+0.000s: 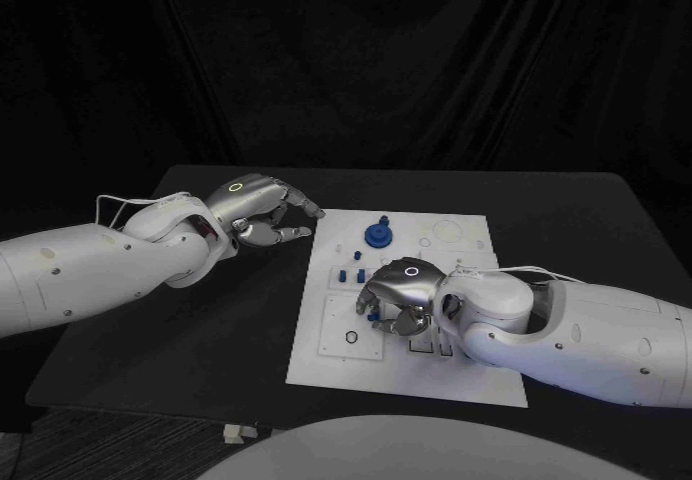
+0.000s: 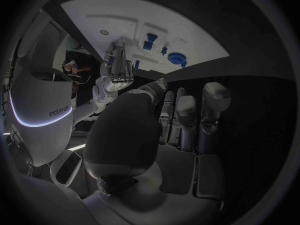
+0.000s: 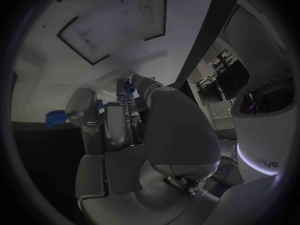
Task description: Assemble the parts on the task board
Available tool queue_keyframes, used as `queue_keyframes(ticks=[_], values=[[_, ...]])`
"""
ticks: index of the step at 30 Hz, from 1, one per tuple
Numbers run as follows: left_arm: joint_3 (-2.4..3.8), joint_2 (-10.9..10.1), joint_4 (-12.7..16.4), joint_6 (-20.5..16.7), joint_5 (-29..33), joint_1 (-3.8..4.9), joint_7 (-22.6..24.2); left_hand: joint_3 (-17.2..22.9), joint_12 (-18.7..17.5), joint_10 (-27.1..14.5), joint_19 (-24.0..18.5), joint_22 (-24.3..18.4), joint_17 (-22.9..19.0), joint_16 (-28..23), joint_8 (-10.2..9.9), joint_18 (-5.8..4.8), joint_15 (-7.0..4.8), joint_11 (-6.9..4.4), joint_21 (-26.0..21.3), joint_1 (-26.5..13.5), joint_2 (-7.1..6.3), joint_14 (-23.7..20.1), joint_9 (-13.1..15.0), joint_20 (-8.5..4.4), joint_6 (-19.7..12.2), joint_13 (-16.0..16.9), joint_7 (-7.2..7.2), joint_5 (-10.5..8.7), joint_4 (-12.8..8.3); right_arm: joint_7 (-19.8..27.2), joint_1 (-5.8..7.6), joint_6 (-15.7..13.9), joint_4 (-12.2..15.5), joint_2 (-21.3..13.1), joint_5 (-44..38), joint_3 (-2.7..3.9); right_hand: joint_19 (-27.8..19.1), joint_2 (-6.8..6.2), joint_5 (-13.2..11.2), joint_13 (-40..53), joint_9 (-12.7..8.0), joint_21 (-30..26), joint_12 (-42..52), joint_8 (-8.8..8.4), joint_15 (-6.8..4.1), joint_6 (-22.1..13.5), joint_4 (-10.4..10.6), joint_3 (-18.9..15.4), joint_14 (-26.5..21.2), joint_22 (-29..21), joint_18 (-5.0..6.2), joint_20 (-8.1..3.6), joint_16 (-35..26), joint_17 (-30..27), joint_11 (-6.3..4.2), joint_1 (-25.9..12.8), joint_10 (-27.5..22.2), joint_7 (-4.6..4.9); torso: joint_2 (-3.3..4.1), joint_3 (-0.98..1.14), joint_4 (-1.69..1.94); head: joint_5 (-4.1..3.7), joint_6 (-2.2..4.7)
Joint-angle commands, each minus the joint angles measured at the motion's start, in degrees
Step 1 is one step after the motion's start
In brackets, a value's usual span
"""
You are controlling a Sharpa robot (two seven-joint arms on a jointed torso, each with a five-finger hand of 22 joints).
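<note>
The white task board (image 1: 440, 368) lies in the middle of the black table. My right hand (image 1: 401, 292) hovers over the board's middle and pinches a small blue part (image 3: 129, 88) at its fingertips; the part shows below the hand as a blue speck (image 1: 376, 316). A round blue part (image 1: 378, 235) stands near the board's far edge, also seen as the round blue part (image 2: 177, 58). Small blue pegs (image 1: 351, 275) stand in the board just left of the right hand. My left hand (image 1: 267, 212) hangs off the board's far left corner, fingers loosely bent, holding nothing.
The board has a rectangular recess (image 3: 112, 30) and round cut-outs such as the ring (image 1: 352, 339) near its left edge. Bare black table (image 1: 216, 330) stretches left of the board and to its right (image 1: 577, 230).
</note>
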Motion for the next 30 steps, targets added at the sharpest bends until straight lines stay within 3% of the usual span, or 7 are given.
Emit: queue_keyframes(ticks=[1, 11, 14, 19, 30], values=[[0.05, 0.11, 0.02, 0.28, 0.40, -0.10, 0.76, 0.31, 0.27, -0.03, -0.32, 6.11, -0.07, -0.33, -0.18, 0.47, 0.01, 0.44, -0.27, 0.17, 0.28, -0.27, -0.11, 0.00, -0.05, -0.06, 0.35, 0.32, 0.24, -1.18, -0.26, 0.02, -0.14, -0.02, -0.40, -0.09, -0.41, -0.04, 0.60, 0.14, 0.08, -0.18, 0.37, 0.07, 0.20, 0.05, 0.28, -0.38, 0.17, 7.35, 0.83, 0.17, -0.13, -0.05, -0.01, -0.71, -0.39, -0.05, 0.00, 0.00, 0.00, -0.05, -0.01], [0.05, 0.22, -0.05, 0.43, 0.40, -0.15, 0.76, 0.36, 0.29, -0.03, -0.33, 6.11, -0.13, -0.38, -0.18, 0.47, 0.02, 0.45, -0.29, 0.15, 0.36, -0.30, -0.12, 0.01, -0.05, -0.07, 0.35, 0.33, 0.29, -0.71, -0.27, -0.49, -0.20, 0.00, -0.40, -0.09, -0.33, 1.74, 4.04, 1.05, 2.25, -0.25, 2.18, 3.88, -0.43, 6.01, -0.73, -1.28, 0.19, 7.38, 0.91, -0.16, -0.09, -0.11, -0.74, 0.14, 0.56, 0.42, 0.00, 0.01, 0.01, -0.04, -0.01], [0.05, 0.20, -0.05, 0.48, 0.40, -0.17, 0.75, 0.36, 0.29, -0.03, -0.33, 6.11, -0.13, -0.38, -0.18, 0.47, 0.02, 0.45, -0.29, 0.15, 0.36, -0.30, -0.12, 0.01, -0.05, -0.07, 0.35, 0.33, 0.29, -0.56, -0.27, -0.51, -0.23, -0.01, -0.40, -0.09, -0.26, 2.29, 6.20, 1.28, 3.20, -0.15, 2.74, 5.17, -0.59, 7.50, -1.70, -1.39, 0.21, 7.43, 0.87, -0.40, -0.11, -0.15, -1.12, 0.93, 1.16, 1.34, 0.01, 0.01, 0.01, -0.07, -0.01], [0.05, 0.23, -0.06, 0.52, 0.40, -0.20, 0.76, 0.42, 0.31, -0.04, -0.35, 6.10, -0.20, -0.44, -0.18, 0.48, 0.03, 0.46, -0.36, 0.13, 0.46, -0.33, -0.13, 0.02, -0.05, -0.08, 0.35, 0.35, 0.34, -0.42, -0.27, -0.47, -0.21, -0.03, -0.40, -0.09, -0.28, 2.59, 7.86, 1.40, 3.86, -0.23, 3.07, 5.93, -0.58, 8.25, -2.44, -1.42, 0.11, 7.42, 0.86, -0.46, -0.37, -0.45, -1.21, 1.36, 1.57, 1.72, 0.00, 0.00, 0.00, -0.03, -0.01], [0.05, 0.32, -0.12, 0.58, 0.40, -0.27, 0.78, 0.46, 0.34, -0.03, -0.35, 6.10, -0.24, -0.48, -0.19, 0.48, 0.04, 0.46, -0.39, 0.13, 0.51, -0.35, -0.15, 0.02, -0.06, -0.08, 0.35, 0.35, 0.37, -0.51, -0.27, 0.20, -0.25, 0.05, -0.40, -0.08, -0.63, 2.89, 7.96, 1.36, 4.23, -1.11, 3.06, 6.14, -0.03, 8.25, -2.18, -1.76, -0.17, 7.21, 0.92, -0.16, -1.00, -1.14, -0.73, 0.53, 1.50, 2.17, 0.01, 0.01, 0.01, -0.03, -0.01]])
